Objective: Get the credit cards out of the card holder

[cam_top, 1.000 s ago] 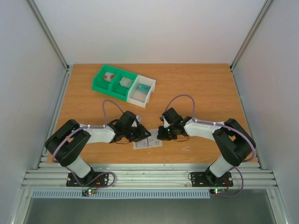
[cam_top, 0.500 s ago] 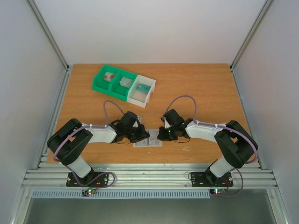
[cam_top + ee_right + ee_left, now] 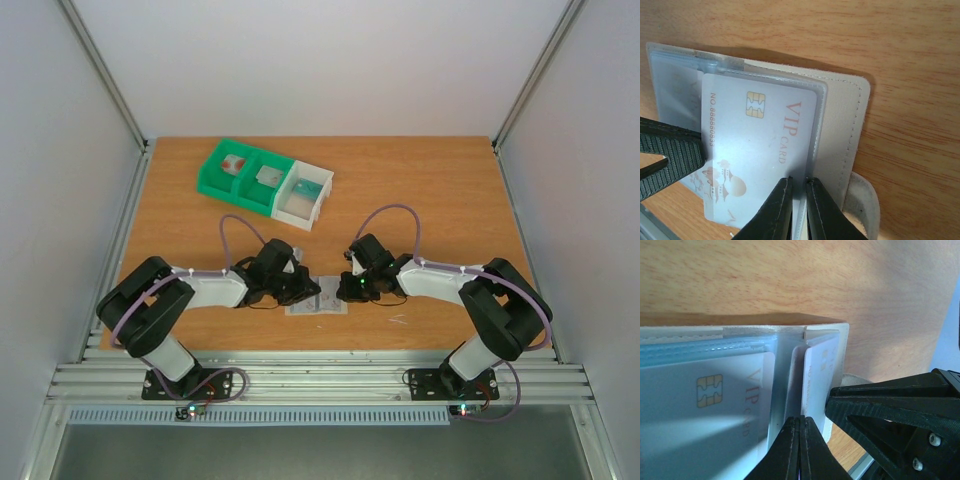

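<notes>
Left tool point(image 3: 799, 421) and right tool point(image 3: 798, 183), both at the card holder point(image 3: 840, 130) between them, credit cards point(image 3: 760, 150) inside.

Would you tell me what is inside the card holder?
Inside the card holder a white VIP card with a gold chip shows through. A second card sits in the neighbouring pocket; most of its face shows, and anything beneath either card is covered.
</notes>
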